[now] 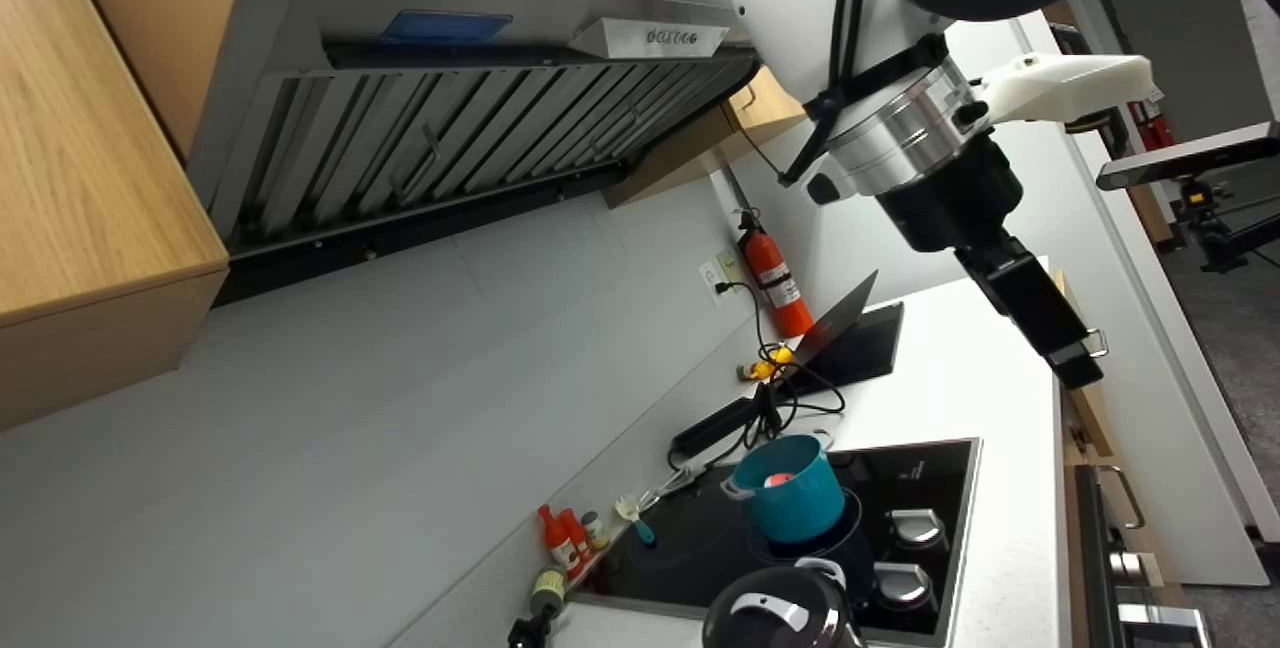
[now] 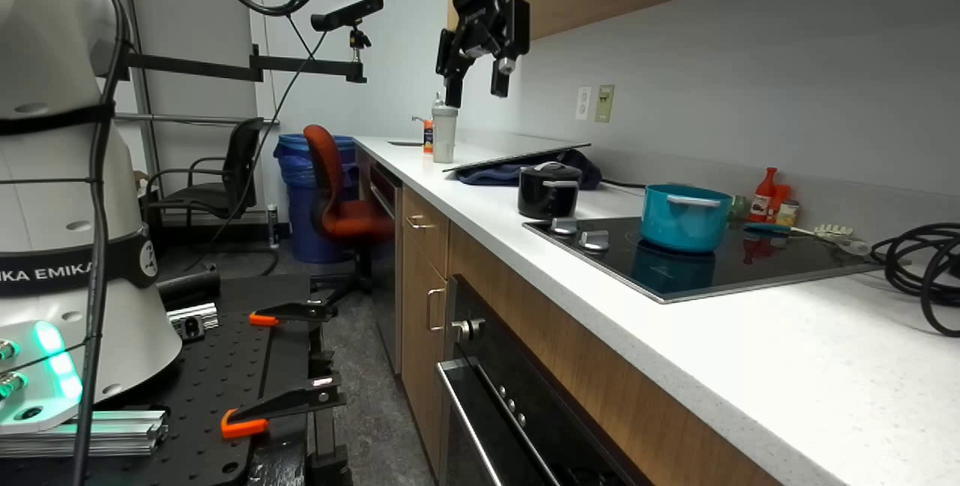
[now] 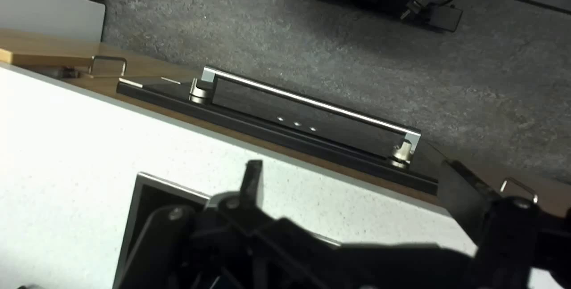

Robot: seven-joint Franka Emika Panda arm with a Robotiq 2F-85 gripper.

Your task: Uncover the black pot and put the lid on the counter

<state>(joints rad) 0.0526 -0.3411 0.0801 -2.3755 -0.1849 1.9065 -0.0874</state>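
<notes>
The black pot stands upright on the counter beside the cooktop. Its dark lid with a pale arched handle is on top. In an exterior view the lid shows at the bottom edge and the pot is cut off by the frame. My gripper is high above the counter, well away from the pot. Its fingers are apart with nothing between them. In the wrist view the gripper is open over the counter's front edge. The black pot does not show in the wrist view.
A teal pot stands on the black cooktop. Sauce bottles and utensils lie behind it. A tilted dark panel, a grey cup and cables are on the counter. A range hood hangs above.
</notes>
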